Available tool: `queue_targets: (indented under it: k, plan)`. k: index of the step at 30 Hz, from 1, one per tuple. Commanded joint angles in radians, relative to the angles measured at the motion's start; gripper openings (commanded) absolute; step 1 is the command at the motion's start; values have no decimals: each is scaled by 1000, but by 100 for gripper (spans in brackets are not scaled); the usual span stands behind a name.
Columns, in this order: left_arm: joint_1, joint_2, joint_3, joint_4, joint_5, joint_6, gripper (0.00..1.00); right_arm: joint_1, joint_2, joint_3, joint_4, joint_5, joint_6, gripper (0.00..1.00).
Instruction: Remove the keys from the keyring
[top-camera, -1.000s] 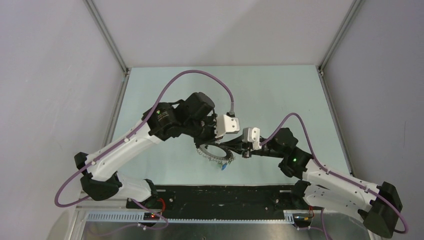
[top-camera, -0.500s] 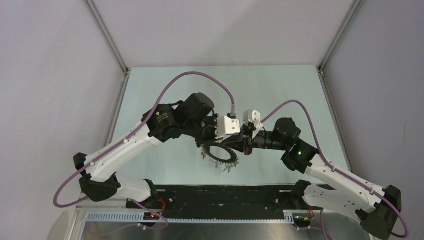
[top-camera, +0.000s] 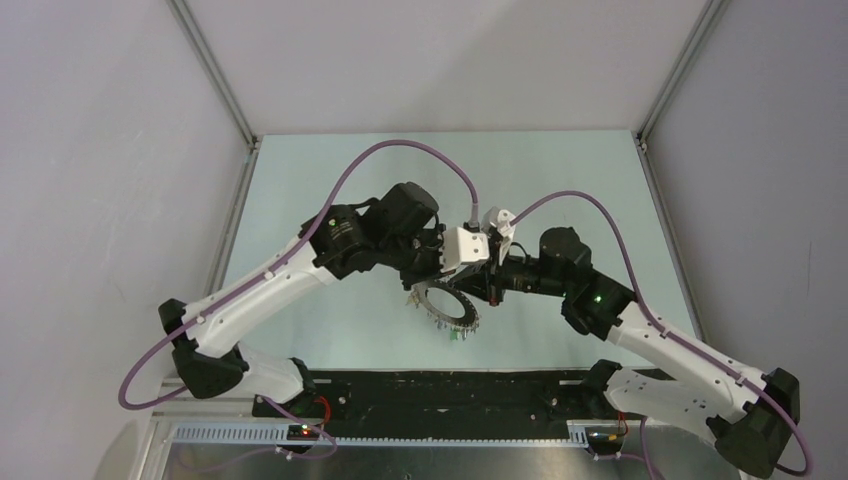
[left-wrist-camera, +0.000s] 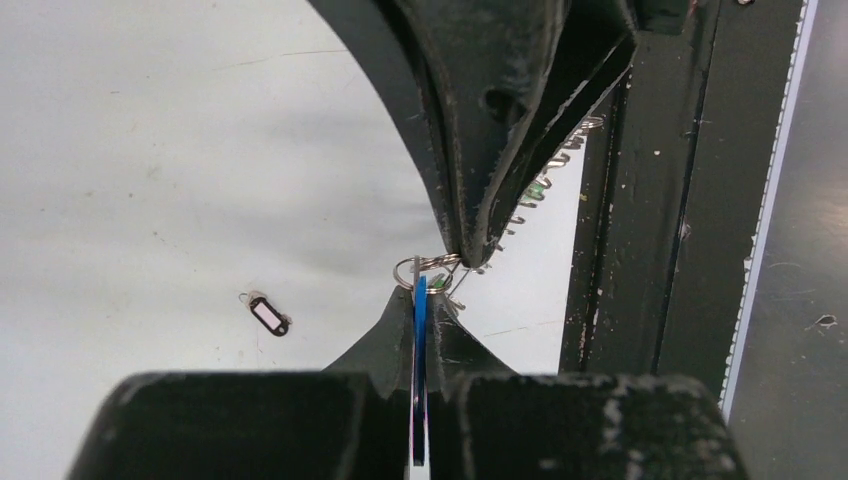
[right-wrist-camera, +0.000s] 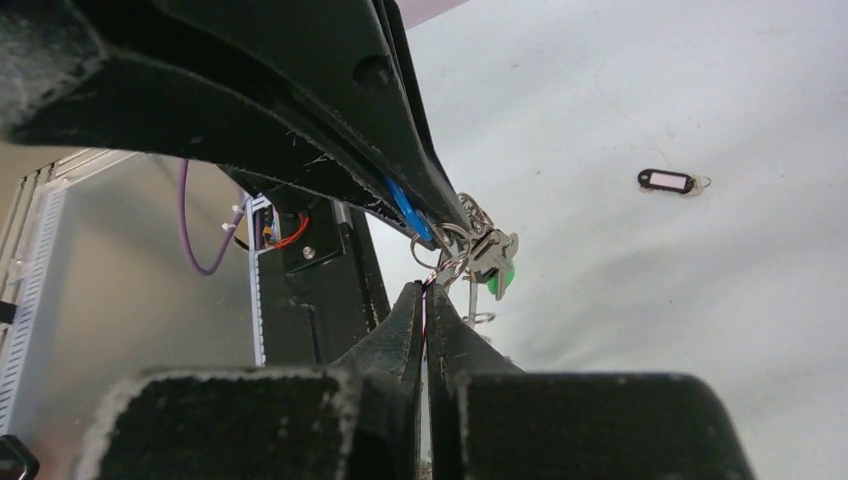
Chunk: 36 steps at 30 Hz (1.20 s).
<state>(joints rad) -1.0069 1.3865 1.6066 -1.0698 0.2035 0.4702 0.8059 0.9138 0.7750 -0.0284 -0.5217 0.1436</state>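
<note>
blue key (left-wrist-camera: 420, 325) pinched in closed left gripper (left-wrist-camera: 420, 298); right gripper (left-wrist-camera: 468, 252) clamped shut on keyring (top-camera: 440, 316). risk: opposed pull may slip either grip, dropping all.

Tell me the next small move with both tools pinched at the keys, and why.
Probably ease the left tool slowly away from the right tool. Both are shut: the left grips a flat blue plastic key tag, the right pinches at its small silver wire loop, seemingly linked to the large thin metal keyring.
</note>
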Motion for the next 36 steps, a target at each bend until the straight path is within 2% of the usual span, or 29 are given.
queue_targets:
  k: [1,14,19,21,22,23,24,26,28,30,32,33,36]
  plan:
    - [7,-10,17,61,42,-14,0,-28,28,27,-42,2,49,0]
    - [25,20,5,85,19,-53,0,-230,183,28,108,-289,572,0]
    - [59,35,11,92,22,-76,0,-263,218,28,129,-372,673,0]
    - [70,37,13,96,21,-81,0,-272,224,28,139,-408,698,6]
    - [73,38,13,99,20,-83,0,-274,223,28,143,-417,708,19]
    - [79,38,13,101,22,-86,0,-277,216,27,145,-424,709,26]
    - [81,38,12,103,23,-88,0,-277,209,28,143,-423,695,40]
    - [83,33,13,105,24,-93,0,-278,173,28,111,-386,614,57]
    - [83,20,12,106,35,-97,0,-272,122,27,51,-310,479,68]
    - [83,-3,8,105,61,-92,0,-252,70,26,-40,-233,296,73]
    - [82,-25,-4,105,91,-77,0,-225,28,20,-76,-181,116,74]
    - [80,-31,-11,105,100,-73,0,-207,3,12,-80,-162,16,74]
    - [79,-48,-21,105,98,-61,0,-179,-46,-14,-30,-104,-131,72]
